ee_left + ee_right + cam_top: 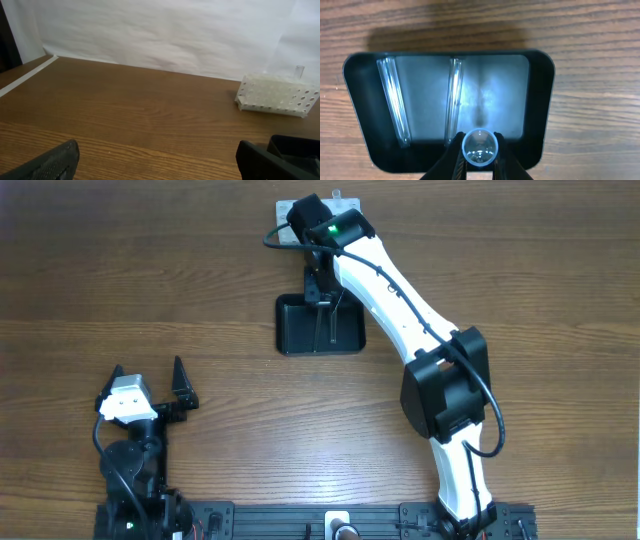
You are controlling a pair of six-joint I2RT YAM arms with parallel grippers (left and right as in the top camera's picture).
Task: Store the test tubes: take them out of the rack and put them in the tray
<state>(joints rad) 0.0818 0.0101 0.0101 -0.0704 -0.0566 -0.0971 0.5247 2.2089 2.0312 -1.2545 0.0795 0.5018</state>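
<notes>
The right gripper (478,146) is closed narrowly on an upright test tube (479,150), whose open mouth faces the wrist camera. Directly beneath it lies the black tray (541,100), and two more tubes (394,107) (453,102) lie flat on its floor, side by side but apart. The left gripper (150,378) sits well above the wooden table (125,110) with its jaws spread wide and nothing between them. Far ahead of it and off to its right stands the white rack (276,95), with one last tube (299,71) sticking up from its far corner.
</notes>
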